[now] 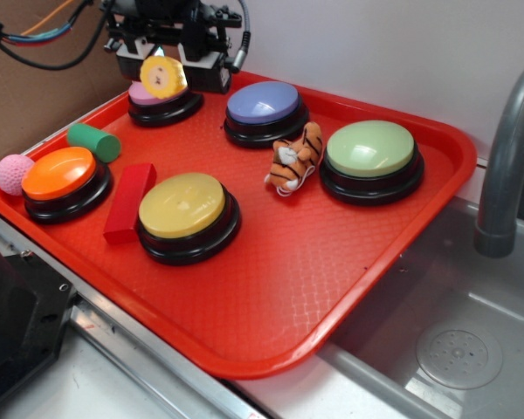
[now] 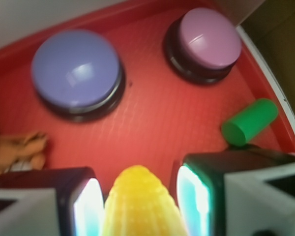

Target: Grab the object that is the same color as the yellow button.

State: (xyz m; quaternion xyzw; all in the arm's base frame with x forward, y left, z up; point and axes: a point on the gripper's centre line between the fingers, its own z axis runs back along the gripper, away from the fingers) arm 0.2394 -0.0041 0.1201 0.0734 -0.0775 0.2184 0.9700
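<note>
Two fingers [image 2: 91, 209] of the gripper [image 2: 137, 206] stand either side of the yellow corn cob [image 2: 140, 206] in the wrist view, clenched on it with no gap visible on either flank; its tapered tip points toward 12 o'clock. In the exterior view the gripper [image 1: 170, 61] holds the cob [image 1: 163, 76] lifted, flat pale end facing the camera, only visually overlapping the pink button [image 1: 162, 100] at the 11 o'clock corner of the red tray [image 1: 332, 288].

Wrist view, outward from the jaws: pink button [image 2: 209, 39] at 1 o'clock, purple button [image 2: 76, 69] at 11 o'clock, green cylinder [image 2: 250, 121] lying on its side at 3 o'clock, and a blurred part of the tiger plush [image 2: 14, 150] at 9 o'clock.

Exterior view, by tray position: purple button [image 1: 264, 106] near 12 o'clock; tiger plush [image 1: 295, 159] between it and the pale green button [image 1: 371, 157] at 2 o'clock; yellow button [image 1: 185, 212] near centre; red block [image 1: 129, 201] just beside it at 9 o'clock; orange button [image 1: 64, 179] at the left edge with the green cylinder [image 1: 94, 141] near it. A pink ball [image 1: 15, 173] sits at the tray's left rim, against the orange button. A sink [image 1: 454, 349] and faucet [image 1: 506, 148] lie to the right.
</note>
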